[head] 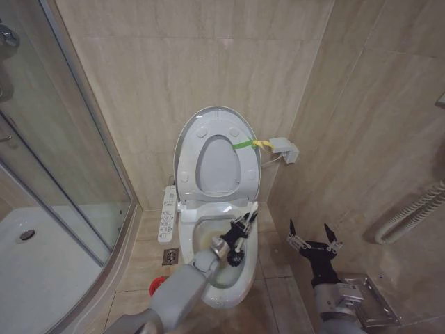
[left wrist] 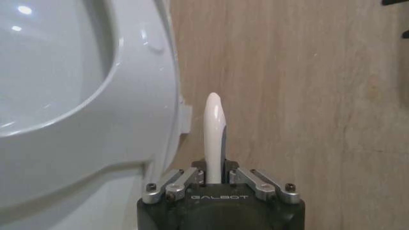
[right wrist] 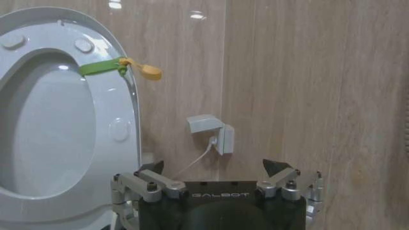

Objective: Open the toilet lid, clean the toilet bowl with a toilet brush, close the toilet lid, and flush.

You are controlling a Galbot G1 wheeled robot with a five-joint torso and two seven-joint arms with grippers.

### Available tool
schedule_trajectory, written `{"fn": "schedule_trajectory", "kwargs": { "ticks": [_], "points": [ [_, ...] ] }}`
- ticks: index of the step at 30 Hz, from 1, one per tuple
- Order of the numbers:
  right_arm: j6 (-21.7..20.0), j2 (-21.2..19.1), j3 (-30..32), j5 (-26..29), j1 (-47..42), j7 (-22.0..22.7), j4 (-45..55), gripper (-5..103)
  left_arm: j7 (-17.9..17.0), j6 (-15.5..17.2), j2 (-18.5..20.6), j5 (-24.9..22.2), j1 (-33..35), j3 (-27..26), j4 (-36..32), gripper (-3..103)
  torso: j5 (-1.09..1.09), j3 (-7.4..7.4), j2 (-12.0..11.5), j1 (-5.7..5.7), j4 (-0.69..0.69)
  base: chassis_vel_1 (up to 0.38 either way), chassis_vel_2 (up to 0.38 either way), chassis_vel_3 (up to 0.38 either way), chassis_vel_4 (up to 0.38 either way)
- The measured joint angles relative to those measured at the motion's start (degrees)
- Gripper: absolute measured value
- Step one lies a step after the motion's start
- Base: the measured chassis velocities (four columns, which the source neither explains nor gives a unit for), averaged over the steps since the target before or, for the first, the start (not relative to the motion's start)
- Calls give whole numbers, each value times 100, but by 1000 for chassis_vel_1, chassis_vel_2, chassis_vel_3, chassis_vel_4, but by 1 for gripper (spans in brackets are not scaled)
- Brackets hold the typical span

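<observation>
The toilet lid (head: 217, 167) stands raised against the back wall, with the seat ring up against it and a green-and-yellow strap (head: 247, 145) at its edge. Below it the toilet bowl (head: 233, 287) lies uncovered, with a brownish stain inside. My left gripper (head: 240, 235) hovers over the bowl, shut on the white handle of the toilet brush (head: 252, 211); the brush's head is in sight below the gripper. In the left wrist view the handle (left wrist: 214, 127) rises out of the shut left gripper (left wrist: 214, 179). To the right of the bowl my right gripper (head: 311, 231) hangs open, holding nothing.
A red brush base (head: 158, 284) sits on the floor left of the bowl, below the button panel (head: 167, 216). The glass shower enclosure (head: 69, 174) and its tray (head: 35, 271) take up the left. A wall socket box (head: 284, 148) and a hose (head: 410, 209) are on the right.
</observation>
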Motion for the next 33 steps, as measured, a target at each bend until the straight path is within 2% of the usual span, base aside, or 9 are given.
{"fn": "schedule_trajectory", "kwargs": {
  "ticks": [6, 10, 16, 23, 28, 33],
  "points": [
    [0, 0, 0, 0, 0, 0, 0, 100, 95, -4, 61, 76, 75, 29, 152, 17, 0, 0, 0, 0, 2, 0, 0, 0, 0],
    [0, 0, 0, 0, 0, 0, 0, 100, 294, 5, 240, 295, 113, -92, 520, 17, -1, 0, 0, 0, 3, 0, 0, 0, 0],
    [0, 0, 0, 0, 0, 0, 0, 100, 344, -40, 324, 329, 120, -222, 551, 17, 0, 0, 0, 0, 3, 0, 0, 0, 0],
    [0, 0, 0, 0, 0, 0, 0, 100, 201, -225, 45, 264, 90, -199, 181, 17, 0, 0, 0, 0, 0, 0, 0, 0, 0],
    [0, 0, 0, 0, 0, 0, 0, 100, 196, -241, -91, 199, 96, -109, 306, 17, 0, 0, 0, 0, 1, 0, 0, 0, 0],
    [0, 0, 0, 0, 0, 0, 0, 100, 219, -145, -21, 319, 136, -114, 472, 17, -1, 0, 0, 0, 2, 0, 0, 0, 0]
  ]
}}
